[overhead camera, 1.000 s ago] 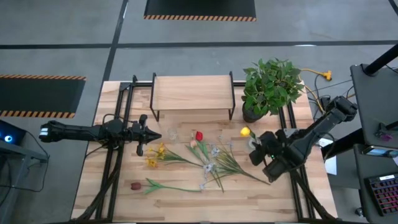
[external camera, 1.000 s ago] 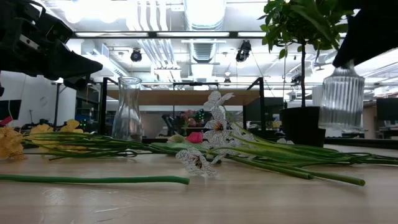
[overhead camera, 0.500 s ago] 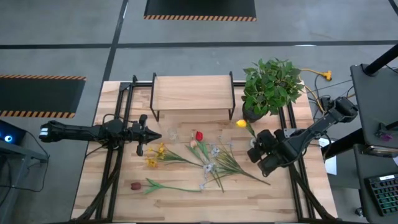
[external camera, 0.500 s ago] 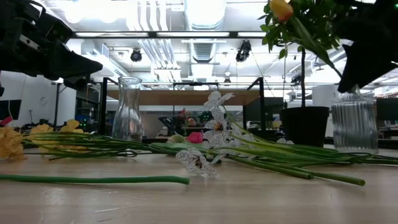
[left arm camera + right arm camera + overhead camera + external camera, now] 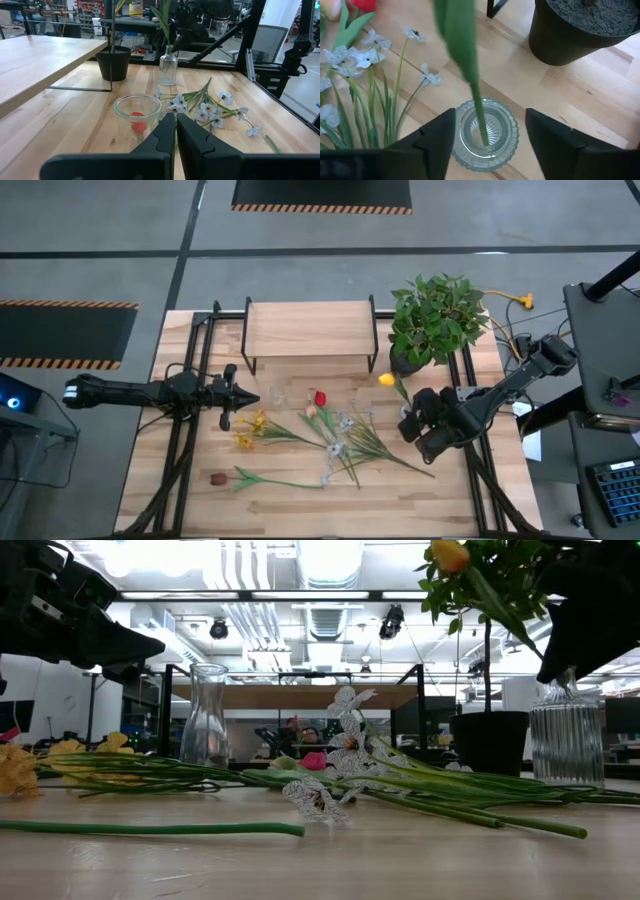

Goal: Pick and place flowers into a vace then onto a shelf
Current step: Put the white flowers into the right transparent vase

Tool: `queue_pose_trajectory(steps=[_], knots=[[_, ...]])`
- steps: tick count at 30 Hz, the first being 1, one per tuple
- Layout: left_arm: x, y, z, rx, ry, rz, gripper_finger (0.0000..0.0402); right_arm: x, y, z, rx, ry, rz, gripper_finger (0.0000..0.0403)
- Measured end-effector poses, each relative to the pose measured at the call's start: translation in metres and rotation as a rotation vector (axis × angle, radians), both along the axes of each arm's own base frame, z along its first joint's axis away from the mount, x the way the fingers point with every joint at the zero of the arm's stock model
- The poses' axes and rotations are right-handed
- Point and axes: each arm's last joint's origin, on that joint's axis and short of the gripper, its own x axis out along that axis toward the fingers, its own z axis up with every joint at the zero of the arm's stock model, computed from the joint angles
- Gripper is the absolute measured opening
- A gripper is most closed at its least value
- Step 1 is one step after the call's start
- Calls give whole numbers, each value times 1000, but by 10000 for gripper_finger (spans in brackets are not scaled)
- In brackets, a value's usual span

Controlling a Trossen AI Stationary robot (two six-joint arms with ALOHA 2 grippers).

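Observation:
A ribbed glass vase (image 5: 485,135) stands upright on the table near the potted plant, with one yellow flower (image 5: 386,379) stuck in it by its stem (image 5: 476,107). My right gripper (image 5: 490,145) hangs over it, open, one finger on each side of the vase's mouth. The other flowers (image 5: 320,435), yellow, red, maroon and white-lilac, lie flat mid-table. A smooth clear vase (image 5: 137,112) stands just ahead of my left gripper (image 5: 176,131), which is shut and level above the table. The shelf (image 5: 310,330) stands on its black legs at the far edge. My right gripper reaches down from above around the top of the ribbed vase (image 5: 565,740), which rests on its base on the table. I cannot tell whether either finger (image 5: 437,142) touches the glass.
A bushy potted plant (image 5: 435,320) stands at the far right, close behind the ribbed vase. Black rails (image 5: 190,380) run near to far along both table sides. Bare wood lies along the near edge (image 5: 330,510).
My right gripper has moved a little toward the table's left and down. The ribbed vase, lifted before, has come down and now stands on the table. The yellow flower head has swung toward the far edge and stands high above the vase.

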Motion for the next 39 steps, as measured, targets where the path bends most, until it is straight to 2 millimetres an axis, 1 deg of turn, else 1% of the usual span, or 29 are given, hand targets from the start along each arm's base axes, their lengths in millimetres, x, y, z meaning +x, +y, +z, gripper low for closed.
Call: queue_pose_trajectory(steps=[3, 6, 10, 14, 17, 19, 24, 26, 29, 34, 39], knots=[[0, 0, 0, 0, 0, 0, 0, -3, -1, 4, -1, -4, 33, 261], [0, 0, 0, 0, 0, 0, 0, -7, -2, 11, -19, -50, 57, 276], [0, 0, 0, 0, 0, 0, 0, -16, -4, 22, -11, -121, 81, 280], [0, 0, 0, 0, 0, 0, 0, -24, -1, 30, 28, -180, 121, 275], [0, 0, 0, 0, 0, 0, 0, -25, 9, 34, 34, -252, 179, 269], [0, 0, 0, 0, 0, 0, 0, -24, 19, 38, 23, -297, 233, 265], [0, 0, 0, 0, 1, 0, 0, -20, 55, 49, -2, -312, 402, 263], [0, 0, 0, 0, 1, -1, 0, -17, 71, 46, -33, -277, 458, 262], [0, 0, 0, 0, 4, 0, 0, -9, 92, 38, -63, -225, 497, 262], [0, 0, 0, 0, 4, 0, 0, 7, 122, 12, -95, -84, 549, 262], [0, 0, 0, 0, 5, 0, 0, 25, 145, -17, -157, 5, 554, 262]])
